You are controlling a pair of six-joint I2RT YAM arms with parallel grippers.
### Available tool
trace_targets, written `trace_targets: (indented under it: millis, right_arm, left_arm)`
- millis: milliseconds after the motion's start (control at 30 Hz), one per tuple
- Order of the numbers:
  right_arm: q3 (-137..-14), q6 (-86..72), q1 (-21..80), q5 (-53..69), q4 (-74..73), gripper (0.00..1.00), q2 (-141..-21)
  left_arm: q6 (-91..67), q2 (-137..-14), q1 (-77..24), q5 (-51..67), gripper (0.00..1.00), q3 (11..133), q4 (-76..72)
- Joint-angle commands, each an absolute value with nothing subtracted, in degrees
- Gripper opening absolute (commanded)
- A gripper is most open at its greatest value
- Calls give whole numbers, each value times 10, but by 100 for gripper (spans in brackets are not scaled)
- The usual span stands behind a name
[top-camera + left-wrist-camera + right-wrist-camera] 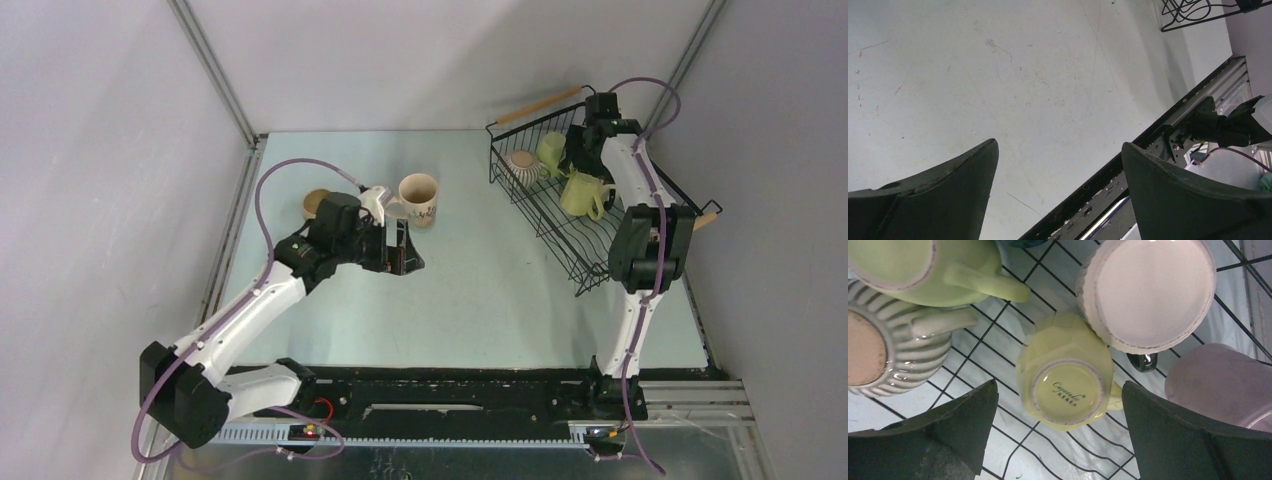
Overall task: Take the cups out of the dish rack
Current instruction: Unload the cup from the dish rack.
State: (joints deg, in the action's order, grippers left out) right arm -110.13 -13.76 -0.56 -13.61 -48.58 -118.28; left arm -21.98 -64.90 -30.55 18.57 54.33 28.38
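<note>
Hovering over the dish rack [585,250] at two o'clock on the table [480,290], the right gripper [1059,386] has its jaws spread wide and nothing in them. Dead centre between the fingers sits a small yellow cup [1066,390], upside down on the wires, base ring facing up.

Tight company, though. A white cup [1148,290] crowds it at one o'clock, a mauve-pink cup [1218,382] sits at three, a ribbed beige mug [883,347] at nine and a yellow-green mug [923,262] at eleven.

That's the danger, I'd say: come straight down and the three o'clock finger could land on the mauve-pink cup or wedge against the white one, tipping a neighbour. The glazed wall could also slip out of a shallow pinch.

Over at ten o'clock, a floral cup [418,198] and a tan cup [316,203] stand on the table, and the left gripper [1058,145] gapes empty above bare tabletop.
</note>
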Motion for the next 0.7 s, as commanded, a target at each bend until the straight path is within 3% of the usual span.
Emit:
trace_targets:
  millis: [0,667]
  right_arm:
    - [-1113,-121,-15,-135,-473,100,-1190]
    - [-1091,-219,-2,-41,-485,100,-1188]
  left_arm:
    - [-213,-653,-308,205,100,532,268]
    - [-213,-669,-304,202,100,530,268]
